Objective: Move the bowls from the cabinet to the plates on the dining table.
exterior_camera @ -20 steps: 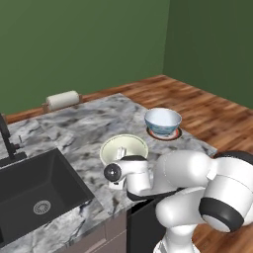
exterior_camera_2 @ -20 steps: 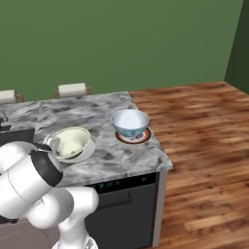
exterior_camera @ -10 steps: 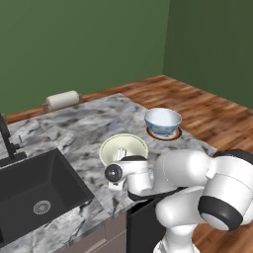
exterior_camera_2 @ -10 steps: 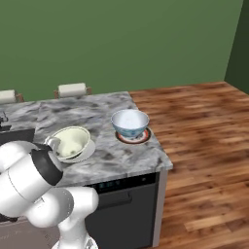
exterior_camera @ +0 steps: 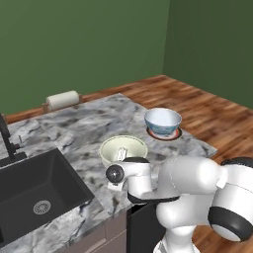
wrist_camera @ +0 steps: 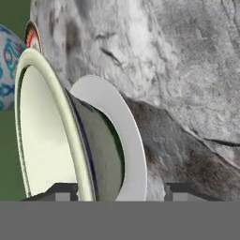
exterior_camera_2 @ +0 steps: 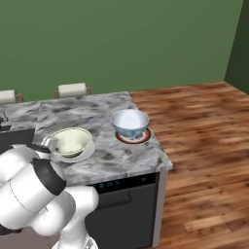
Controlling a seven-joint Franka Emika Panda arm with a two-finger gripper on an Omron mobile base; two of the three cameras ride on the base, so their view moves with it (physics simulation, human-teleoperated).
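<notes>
1. The marble counter (exterior_camera: 74, 128) holds both bowls now.
2. The cream-green bowl (exterior_camera: 123, 149) sits on the white plate (wrist_camera: 123, 136), near the counter's front edge.
3. The blue-white bowl (exterior_camera: 162, 120) sits on the reddish-brown plate (exterior_camera: 166, 134), by the right front corner.
4. The end effector (wrist_camera: 121, 191) is open, with its tips on each side of the cream-green bowl's rim, not squeezing it.
5. The job looks almost done; the arm only needs to pull away.
6. I see no words or labels to read.
</notes>
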